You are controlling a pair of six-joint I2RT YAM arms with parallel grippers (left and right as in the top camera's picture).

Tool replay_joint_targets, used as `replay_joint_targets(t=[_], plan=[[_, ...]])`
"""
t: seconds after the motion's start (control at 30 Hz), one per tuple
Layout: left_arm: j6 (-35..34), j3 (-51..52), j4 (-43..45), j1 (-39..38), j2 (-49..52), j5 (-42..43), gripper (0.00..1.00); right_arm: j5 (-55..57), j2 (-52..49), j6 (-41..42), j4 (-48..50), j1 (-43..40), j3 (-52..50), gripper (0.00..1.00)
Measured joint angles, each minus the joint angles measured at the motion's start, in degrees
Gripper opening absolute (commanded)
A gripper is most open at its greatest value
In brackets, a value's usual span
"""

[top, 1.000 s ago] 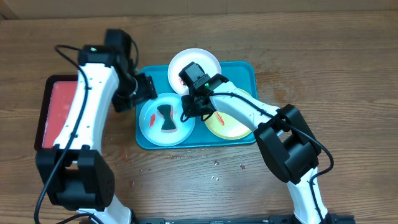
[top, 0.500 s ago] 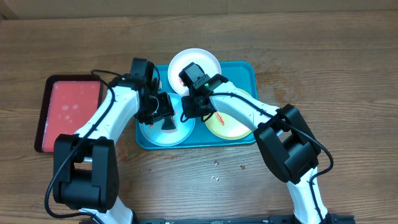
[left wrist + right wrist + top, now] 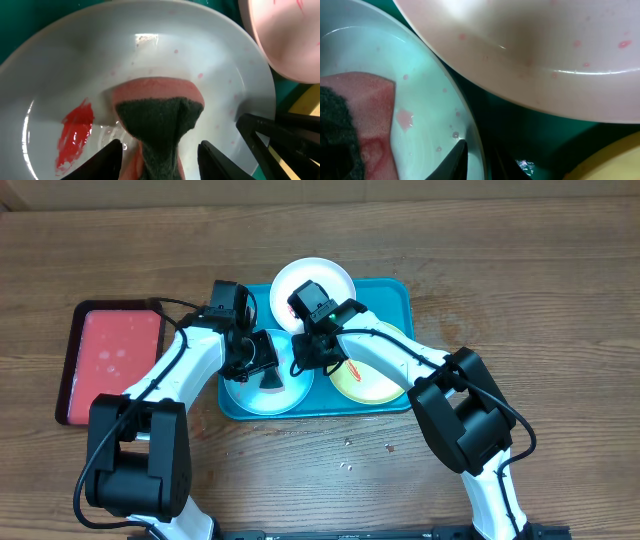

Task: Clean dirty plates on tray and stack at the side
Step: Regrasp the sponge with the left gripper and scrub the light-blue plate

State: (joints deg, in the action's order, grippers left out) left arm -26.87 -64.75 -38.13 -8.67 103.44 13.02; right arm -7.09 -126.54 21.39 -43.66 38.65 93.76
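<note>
The teal tray (image 3: 395, 292) holds the white plate (image 3: 312, 278) at the back, the pale blue plate (image 3: 245, 392) at the left and the yellow-green plate (image 3: 375, 380) at the right. A pink sponge with a dark scouring face (image 3: 157, 112) lies on the pale blue plate (image 3: 75, 60) beside a red sauce smear (image 3: 75, 132). My left gripper (image 3: 160, 157) is open, its fingers astride the sponge. My right gripper (image 3: 477, 157) is slightly open around the pale blue plate's right rim (image 3: 432, 100), one finger inside and one outside.
A smaller dark-rimmed red tray (image 3: 110, 360) sits left of the teal tray. Small crumbs (image 3: 350, 445) lie on the wood in front of the teal tray. The white plate's rim (image 3: 535, 45) overhangs the right gripper closely.
My left arm swung from the teal tray's left edge over the pale blue plate and settled around the sponge. The right arm has not moved.
</note>
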Motion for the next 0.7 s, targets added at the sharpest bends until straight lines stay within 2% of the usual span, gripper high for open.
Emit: replay_joint_targets(t=[0.33,0.37,0.4,0.6,0.67,0.7], plan=[[-0.02,1.57,0.9,0.02,0.0,-0.17,0.5,0.02,0.0,0.0,0.0,0.0,0.0,0.18],[-0.02,1.95,1.09,0.0,0.0,-0.2,0.46,0.0,0.0,-0.02,0.0,0.0,0.0,0.18],[-0.02,2.32,1.2,0.0,0.0,-0.2,0.29,0.0,0.0,0.0,0.0,0.0,0.0,0.18],[-0.22,2.95,2.01,-0.04,0.0,-0.2,0.26,0.0,0.0,-0.02,0.0,0.0,0.0,0.18],[-0.2,2.95,2.12,-0.04,0.0,-0.31,0.16,0.0,0.0,0.0,0.02,0.0,0.0,0.18],[-0.35,2.95,2.14,-0.07,0.0,-0.52,0.06,0.02,0.0,-0.02,-0.02,0.0,0.0,0.18]])
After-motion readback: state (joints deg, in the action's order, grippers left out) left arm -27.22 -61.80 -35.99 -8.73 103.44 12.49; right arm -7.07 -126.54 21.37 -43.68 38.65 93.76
